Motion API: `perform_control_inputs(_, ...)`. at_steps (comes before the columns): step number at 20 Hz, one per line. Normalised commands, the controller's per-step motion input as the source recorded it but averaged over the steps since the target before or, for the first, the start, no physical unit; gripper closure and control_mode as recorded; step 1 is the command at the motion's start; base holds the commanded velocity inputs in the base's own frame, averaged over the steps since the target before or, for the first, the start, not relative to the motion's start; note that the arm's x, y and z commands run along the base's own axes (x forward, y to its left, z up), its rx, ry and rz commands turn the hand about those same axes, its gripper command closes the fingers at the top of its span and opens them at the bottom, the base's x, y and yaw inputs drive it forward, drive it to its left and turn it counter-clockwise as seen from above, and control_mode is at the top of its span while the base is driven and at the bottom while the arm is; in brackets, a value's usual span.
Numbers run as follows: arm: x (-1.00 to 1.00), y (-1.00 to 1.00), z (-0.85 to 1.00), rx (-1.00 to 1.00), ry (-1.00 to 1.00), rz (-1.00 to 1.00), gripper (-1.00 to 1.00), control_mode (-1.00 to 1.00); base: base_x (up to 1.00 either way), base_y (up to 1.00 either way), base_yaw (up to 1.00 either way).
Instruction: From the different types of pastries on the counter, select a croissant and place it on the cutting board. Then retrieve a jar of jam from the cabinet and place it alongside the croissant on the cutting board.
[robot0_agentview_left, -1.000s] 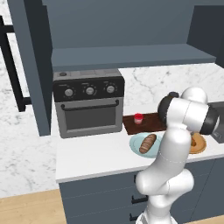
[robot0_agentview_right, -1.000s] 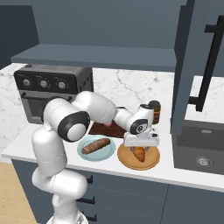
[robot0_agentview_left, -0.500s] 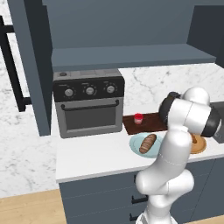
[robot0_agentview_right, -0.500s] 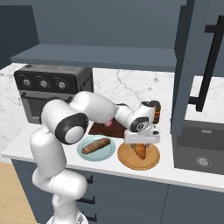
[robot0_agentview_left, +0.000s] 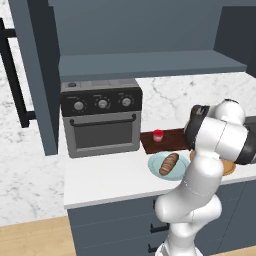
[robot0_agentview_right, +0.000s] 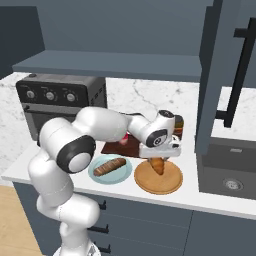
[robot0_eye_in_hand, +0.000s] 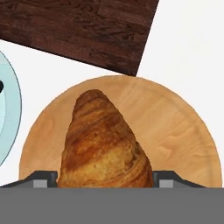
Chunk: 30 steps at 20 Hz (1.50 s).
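My gripper (robot0_agentview_right: 159, 156) is shut on the golden croissant (robot0_eye_in_hand: 103, 140), with a fingertip pressed against each of its sides. The croissant (robot0_agentview_right: 157, 165) is held level just above the round tan plate (robot0_agentview_right: 170, 182). The dark reddish cutting board (robot0_eye_in_hand: 87, 30) lies just beyond that plate, at the back of the white counter (robot0_eye_in_hand: 188, 52). A small red jam jar (robot0_agentview_left: 158, 135) stands on the cutting board (robot0_agentview_left: 170, 140). The long brown loaf (robot0_agentview_right: 110, 166) rests on its pale blue plate (robot0_agentview_right: 100, 176), left of the gripper. The slate-blue wall cabinet (robot0_agentview_left: 140, 25) hangs overhead.
The grey toaster oven (robot0_agentview_left: 102, 120) stands at the left of the counter. A dark brown lidded jar (robot0_agentview_right: 178, 126) sits behind the gripper. A tall blue panel with a black handle (robot0_agentview_right: 235, 75) and a sink (robot0_agentview_right: 230, 175) bound the right side.
The croissant lay flat on the tan plate; now it is held level in the gripper, raised slightly off the plate. The arm has shifted only a little.
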Motion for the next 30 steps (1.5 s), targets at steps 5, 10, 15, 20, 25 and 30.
perform_control_inputs(5, 0.4, 0.54, 0.0, 0.0, -0.02, 0.0, 1.0, -1.0, 0.0, 0.0, 0.0)
perform_control_inputs(10, 0.67, 0.59, 0.0, 0.0, -0.02, 0.0, 1.0, -1.0, 0.0, 0.0, 0.0)
perform_control_inputs(15, 0.67, 0.43, 0.0, 0.0, -0.01, 0.0, 1.0, -1.0, 0.0, 0.0, 0.0)
perform_control_inputs(20, 0.52, 0.09, 0.0, 0.0, 0.0, 0.0, 1.0, -1.0, 0.0, 0.0, 0.0)
perform_control_inputs(25, 0.52, 0.0, 0.0, 0.0, 0.0, 0.0, 1.0, -1.0, 0.0, 0.0, 0.0)
perform_control_inputs(30, 0.44, 0.0, -0.01, 0.0, 0.0, 0.0, 1.0, -1.0, 0.0, 0.0, 0.0)
